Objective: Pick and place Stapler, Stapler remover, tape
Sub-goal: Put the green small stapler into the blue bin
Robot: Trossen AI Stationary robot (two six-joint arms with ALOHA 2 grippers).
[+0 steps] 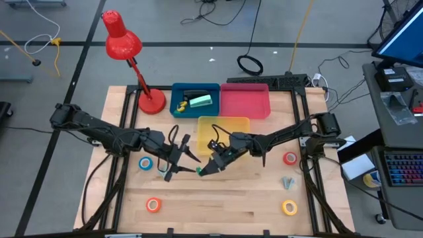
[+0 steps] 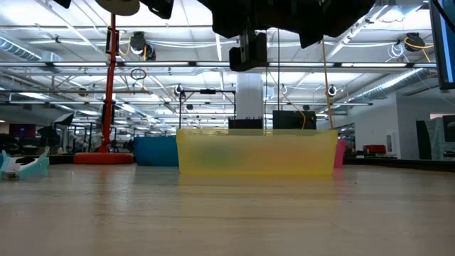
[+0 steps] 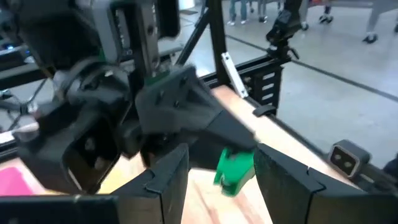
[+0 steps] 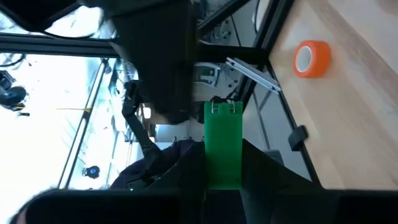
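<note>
My right gripper (image 1: 205, 168) hangs above the table in front of the yellow bin (image 1: 225, 123), shut on a small green stapler (image 4: 222, 146). My left gripper (image 1: 180, 158) faces it from the left and is open. In the left wrist view its fingers (image 3: 166, 182) stand on either side of the stapler (image 3: 235, 169) without touching it. The blue tape roll (image 1: 145, 162), orange roll (image 1: 153, 205), red roll (image 1: 289, 158) and yellow roll (image 1: 289, 207) lie flat on the table. A grey claw-shaped piece (image 1: 287, 182) lies between the red and yellow rolls. My right gripper pinches the green stapler between its two fingers, which lie along the bar's lower half (image 4: 222, 177). Its other end, with a small metal clip (image 4: 222, 109), sticks out past the fingertips toward the left gripper. The stapler is lifted clear of the table.
A blue bin (image 1: 195, 86) holding a teal stapler (image 1: 201, 101), a pink bin (image 1: 245, 102) and the yellow bin stand in a group at the far middle. A red desk lamp (image 1: 151, 101) stands at the far left. In the low view a teal object (image 2: 21, 166) sits at the left.
</note>
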